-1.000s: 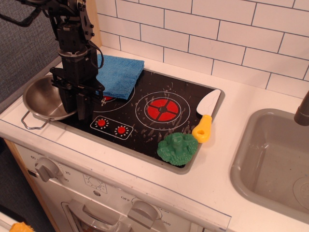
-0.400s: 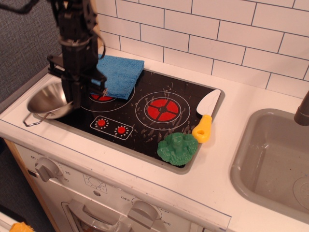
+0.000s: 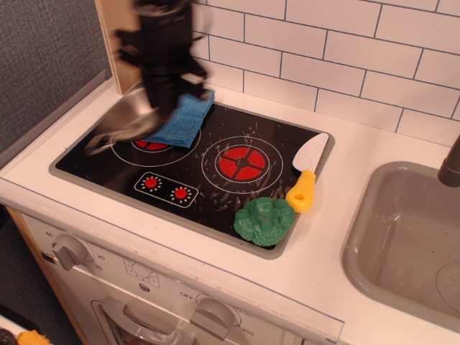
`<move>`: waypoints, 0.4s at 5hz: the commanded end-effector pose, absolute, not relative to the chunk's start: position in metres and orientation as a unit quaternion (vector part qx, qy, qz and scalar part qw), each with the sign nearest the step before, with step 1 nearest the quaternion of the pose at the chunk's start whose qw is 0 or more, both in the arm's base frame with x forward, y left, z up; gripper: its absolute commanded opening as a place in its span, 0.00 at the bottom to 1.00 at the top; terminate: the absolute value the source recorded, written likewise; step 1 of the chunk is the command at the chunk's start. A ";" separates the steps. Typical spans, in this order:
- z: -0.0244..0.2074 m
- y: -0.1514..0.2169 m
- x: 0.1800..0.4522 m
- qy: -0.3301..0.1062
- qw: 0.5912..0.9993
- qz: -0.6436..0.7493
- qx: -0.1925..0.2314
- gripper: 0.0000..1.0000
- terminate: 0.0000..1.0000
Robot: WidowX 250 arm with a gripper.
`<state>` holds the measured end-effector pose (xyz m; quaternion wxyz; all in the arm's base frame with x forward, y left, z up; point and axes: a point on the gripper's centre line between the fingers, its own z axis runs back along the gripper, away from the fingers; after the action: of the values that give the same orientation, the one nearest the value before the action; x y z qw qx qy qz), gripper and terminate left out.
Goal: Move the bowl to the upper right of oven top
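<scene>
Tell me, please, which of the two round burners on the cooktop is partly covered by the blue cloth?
The left burner: the blue cloth overlaps its upper part, while the right burner lies fully exposed, nearer the toy knife.

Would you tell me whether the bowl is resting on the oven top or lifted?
Lifted, apparently: the blurred bowl hangs tilted from the end effector above the left burner.

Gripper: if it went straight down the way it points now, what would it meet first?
Probably the folded blue cloth lying over the left burner. The blurred gripper, carrying the shiny steel bowl, points down at it, though depth is unclear.
</scene>
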<state>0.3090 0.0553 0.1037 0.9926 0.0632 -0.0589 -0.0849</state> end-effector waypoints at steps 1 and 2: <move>0.115 -0.001 0.361 -0.108 0.974 -0.197 0.041 0.00 0.00; 0.097 0.003 0.371 -0.077 0.976 -0.200 0.043 0.00 0.00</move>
<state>0.3751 0.0035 0.0736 0.9777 0.0366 -0.0449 -0.2017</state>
